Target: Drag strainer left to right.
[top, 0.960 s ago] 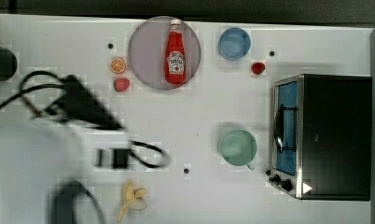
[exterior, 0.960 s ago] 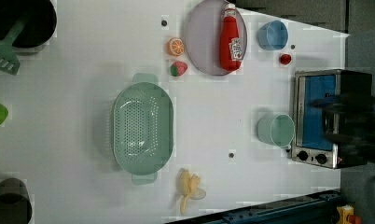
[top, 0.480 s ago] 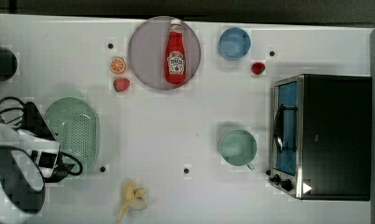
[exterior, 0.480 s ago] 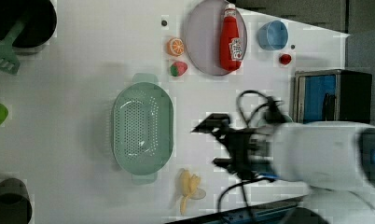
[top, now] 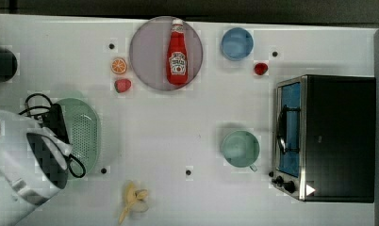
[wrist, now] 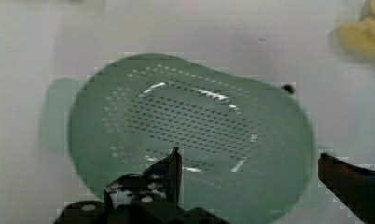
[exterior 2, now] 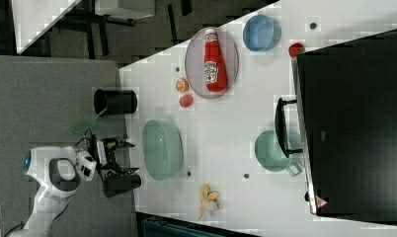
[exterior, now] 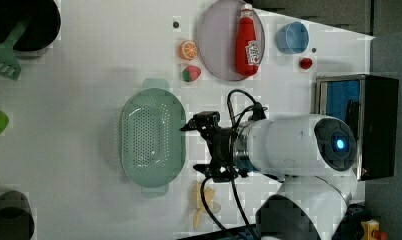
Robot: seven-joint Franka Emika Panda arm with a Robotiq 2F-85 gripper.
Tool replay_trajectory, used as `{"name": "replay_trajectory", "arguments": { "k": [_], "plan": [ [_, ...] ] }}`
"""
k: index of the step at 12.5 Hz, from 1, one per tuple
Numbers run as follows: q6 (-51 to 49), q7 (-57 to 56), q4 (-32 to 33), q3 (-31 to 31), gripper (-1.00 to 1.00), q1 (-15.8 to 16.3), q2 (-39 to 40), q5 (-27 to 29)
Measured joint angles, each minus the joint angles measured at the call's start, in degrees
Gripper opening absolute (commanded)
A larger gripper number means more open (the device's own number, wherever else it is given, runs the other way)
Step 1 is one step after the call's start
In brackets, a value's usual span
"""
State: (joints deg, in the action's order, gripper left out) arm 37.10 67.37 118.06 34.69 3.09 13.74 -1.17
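The strainer is a pale mint-green oval colander with rows of tiny holes, lying flat on the white table. It also appears as the strainer, the strainer and the strainer. My gripper is open and sits just off the strainer's long side, on the left view's right. In the wrist view the gripper has one finger over the bowl and the other beyond the rim. Seen in the right view, the gripper is beside the strainer. My arm covers the strainer's edge on the top view's left.
A ketchup bottle lies on a purple plate. Nearby are an orange slice, a strawberry, a blue cup, a mint mug, a banana and a toaster oven. A black cup stands near the table edge.
In the left view my arm has swept in from the oven side, bringing the open gripper up to the strainer's long side. The strainer has stayed where it was.
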Motion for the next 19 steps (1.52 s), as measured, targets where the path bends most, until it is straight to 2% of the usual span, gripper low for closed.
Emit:
{"name": "replay_trajectory", "arguments": {
  "k": [5,8,14,17,19],
  "plan": [
    [16.95,3.75,0.45,-3.92,1.0,0.71,12.87,-0.53],
    [19.61,4.25,4.48,-7.23,1.0,2.02,17.63,0.31],
    [22.16,4.59,3.36,-17.86,1.0,13.26,19.84,1.45],
    [23.56,5.99,2.91,-21.22,1.0,17.58,19.58,0.91],
    [23.44,6.49,2.69,-21.37,1.0,18.1,19.58,-0.17]
  ]
}}
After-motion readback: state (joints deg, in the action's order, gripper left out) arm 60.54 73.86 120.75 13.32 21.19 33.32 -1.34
